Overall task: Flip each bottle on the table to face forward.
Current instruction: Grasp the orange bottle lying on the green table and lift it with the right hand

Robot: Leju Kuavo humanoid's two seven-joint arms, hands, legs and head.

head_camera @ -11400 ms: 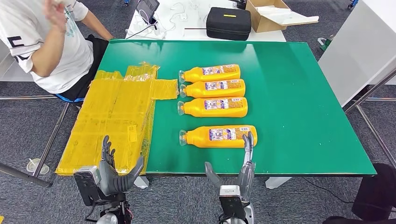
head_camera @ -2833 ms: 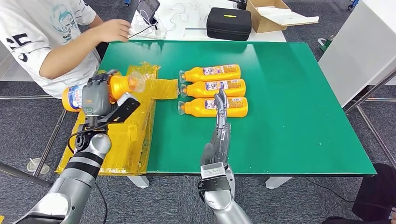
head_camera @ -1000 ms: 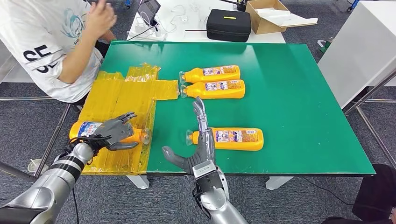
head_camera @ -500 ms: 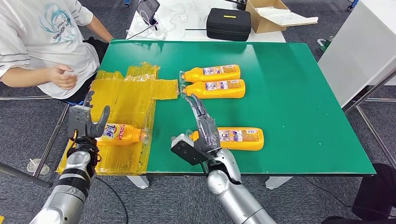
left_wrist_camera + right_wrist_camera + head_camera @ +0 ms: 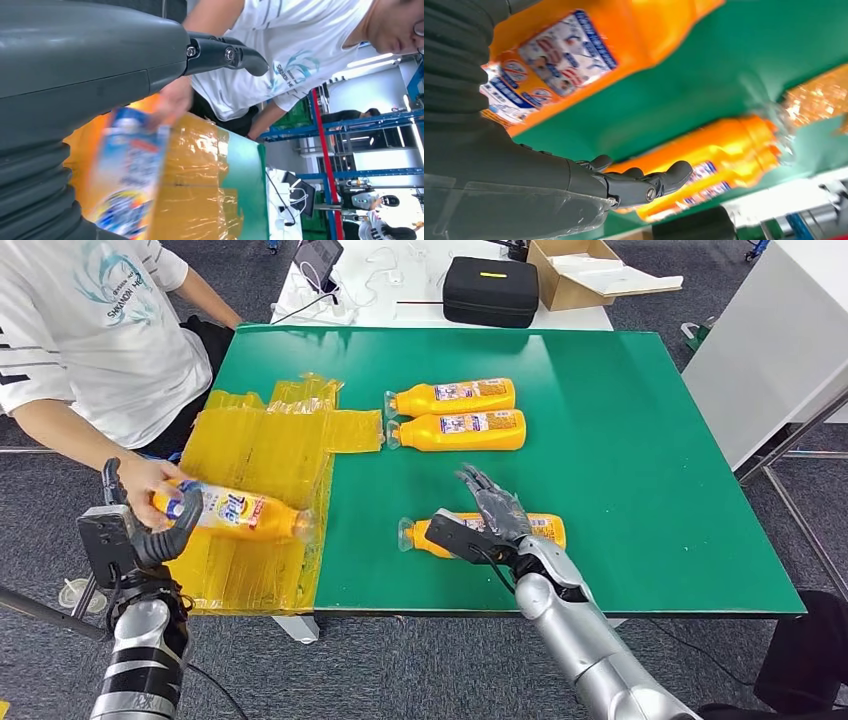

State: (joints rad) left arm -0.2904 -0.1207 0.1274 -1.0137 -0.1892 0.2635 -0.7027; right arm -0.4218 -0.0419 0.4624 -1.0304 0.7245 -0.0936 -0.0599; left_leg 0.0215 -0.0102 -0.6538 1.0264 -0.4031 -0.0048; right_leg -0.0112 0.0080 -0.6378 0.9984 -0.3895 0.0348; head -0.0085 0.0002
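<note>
On green table point(image 5: 650, 440), near edge: right hand point(image 5: 492, 512) spread over bottle point(image 5: 545, 530), not gripping; left hand point(image 5: 135, 530) open beside yellow sheet point(image 5: 265, 450); person's hand point(image 5: 150, 480) holds another bottle point(image 5: 235, 512).

Near bottle point(image 5: 500, 531) partly covered by the right hand point(image 5: 492, 512): middle of the body and label hidden under the spread fingers, cap end and base end exposed beyond them. Contact between fingers and bottle not discernible. In the right wrist view, same bottle point(image 5: 574, 45) cropped by the picture's edge, label print blurred. Bottle on the yellow sheet point(image 5: 240, 512): base end concealed by a person's hand point(image 5: 150, 480); label point(image 5: 127, 170) smeared by motion in the left wrist view, text unreadable. Left hand point(image 5: 140, 535) just beside that bottle; touching or apart not discernible. Far bottles' point(image 5: 450, 397) label print too small to read.
</note>
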